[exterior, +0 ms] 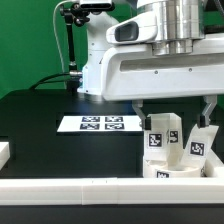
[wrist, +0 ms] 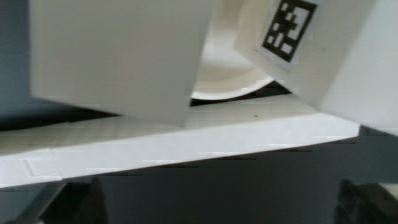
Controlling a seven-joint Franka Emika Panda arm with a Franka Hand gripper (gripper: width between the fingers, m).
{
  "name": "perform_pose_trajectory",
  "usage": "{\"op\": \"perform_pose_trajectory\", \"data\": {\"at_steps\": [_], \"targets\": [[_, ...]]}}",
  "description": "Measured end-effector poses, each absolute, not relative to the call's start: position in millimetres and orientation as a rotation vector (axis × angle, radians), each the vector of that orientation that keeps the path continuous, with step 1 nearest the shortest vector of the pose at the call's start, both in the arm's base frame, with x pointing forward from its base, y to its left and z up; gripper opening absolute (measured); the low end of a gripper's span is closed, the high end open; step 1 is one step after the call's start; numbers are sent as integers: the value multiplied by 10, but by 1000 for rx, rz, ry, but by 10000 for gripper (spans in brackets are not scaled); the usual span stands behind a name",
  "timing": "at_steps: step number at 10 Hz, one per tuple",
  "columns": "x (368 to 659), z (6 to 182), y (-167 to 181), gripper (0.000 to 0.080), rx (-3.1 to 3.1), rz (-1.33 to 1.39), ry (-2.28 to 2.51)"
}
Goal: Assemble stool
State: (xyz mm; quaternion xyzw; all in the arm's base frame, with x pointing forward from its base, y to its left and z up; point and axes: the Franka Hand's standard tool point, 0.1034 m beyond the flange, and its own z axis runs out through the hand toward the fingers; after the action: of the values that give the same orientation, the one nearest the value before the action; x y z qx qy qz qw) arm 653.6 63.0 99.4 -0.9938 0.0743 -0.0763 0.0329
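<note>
The stool parts sit at the exterior view's right front. Two white block legs with black-and-white tags stand upright on or against the round white seat, which is partly hidden behind the front rail. My gripper hovers in front of the legs, open wide, with nothing between its fingers. In the wrist view a large white leg block and a tagged leg fill the picture. The seat's curved rim shows between them. My gripper is open and empty there, with dark fingertips at the picture's corners.
The marker board lies flat on the black table, mid-left of the legs. A long white border rail runs along the front edge and shows in the wrist view. A short rail piece sits at the left. A black stand rises behind.
</note>
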Motion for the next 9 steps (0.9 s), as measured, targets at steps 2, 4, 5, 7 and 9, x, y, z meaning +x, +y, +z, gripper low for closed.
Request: {"op": "perform_pose_trajectory", "data": {"at_steps": [2,4,5,7,9], "targets": [[6535,992,626,649,-3058,-234,230],[6498,1082,558,649,-3044,-224,287],[6471,1118,549,649,-3040,-225,299],[6361,1076,467,649,-3035,-202,337],[6370,1075,481,649,-3035,-203,333]]}}
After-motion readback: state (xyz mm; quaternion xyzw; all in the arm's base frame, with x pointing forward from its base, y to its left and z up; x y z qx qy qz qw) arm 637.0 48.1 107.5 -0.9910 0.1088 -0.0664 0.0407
